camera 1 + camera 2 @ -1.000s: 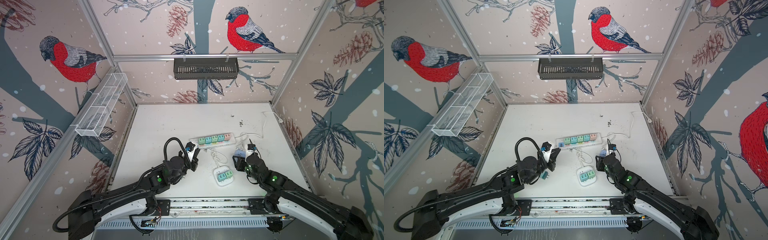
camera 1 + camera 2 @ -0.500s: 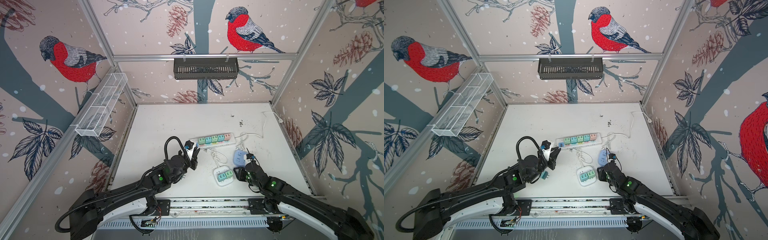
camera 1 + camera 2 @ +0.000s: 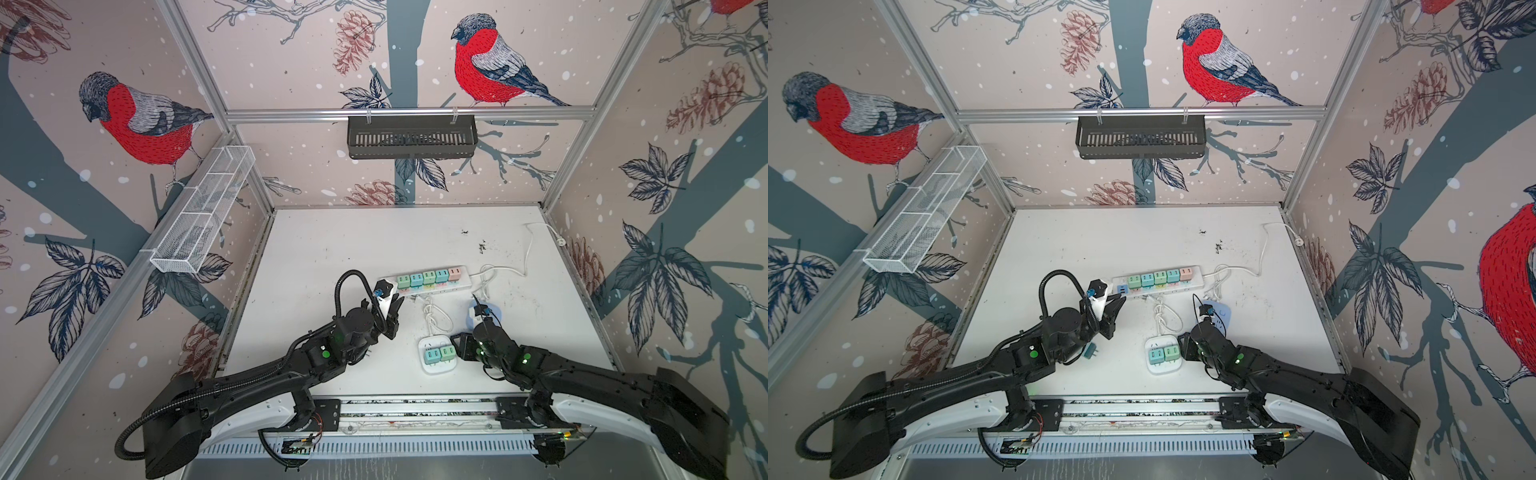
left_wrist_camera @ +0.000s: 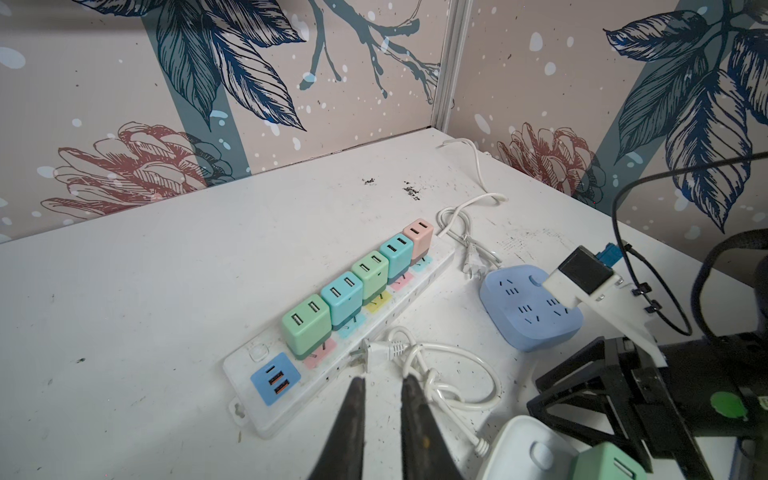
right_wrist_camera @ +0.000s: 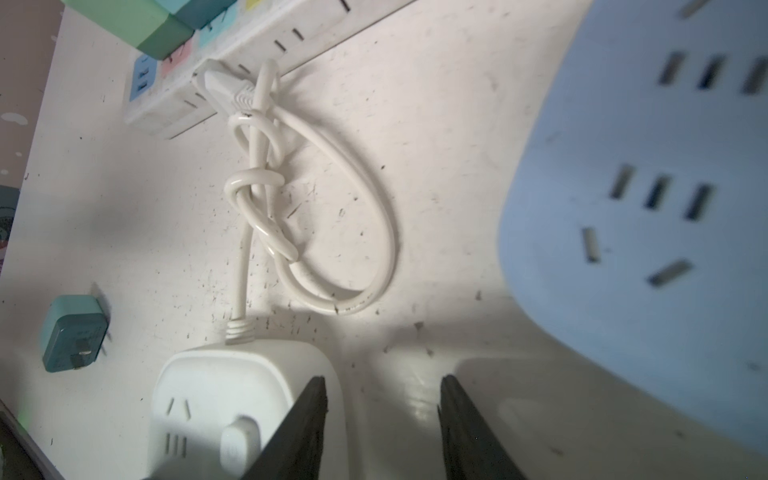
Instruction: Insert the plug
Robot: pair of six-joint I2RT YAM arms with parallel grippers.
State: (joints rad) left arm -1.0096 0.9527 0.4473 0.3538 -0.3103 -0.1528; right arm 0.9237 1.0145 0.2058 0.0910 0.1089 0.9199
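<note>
A loose teal plug (image 5: 75,332) lies on its side on the table beside my left arm, also visible in a top view (image 3: 1090,351). The white square socket block (image 3: 436,368) holds two chargers and shows free sockets (image 5: 216,374). My right gripper (image 5: 382,386) is open and empty, low between that block and the blue socket block (image 3: 486,311). My left gripper (image 4: 382,378) is slightly open and empty and points at the near end of the long power strip (image 4: 243,365), which carries several coloured chargers.
A knotted white cord (image 5: 266,199) runs from the square block to the long strip. The long strip's own cable (image 3: 528,249) trails to the back right. A black basket (image 3: 411,137) and a wire shelf (image 3: 203,212) hang on the walls.
My right gripper has drawn back from the blue socket block toward the front, beside the white square block, and its jaws have barely moved. The left arm has stayed still.
</note>
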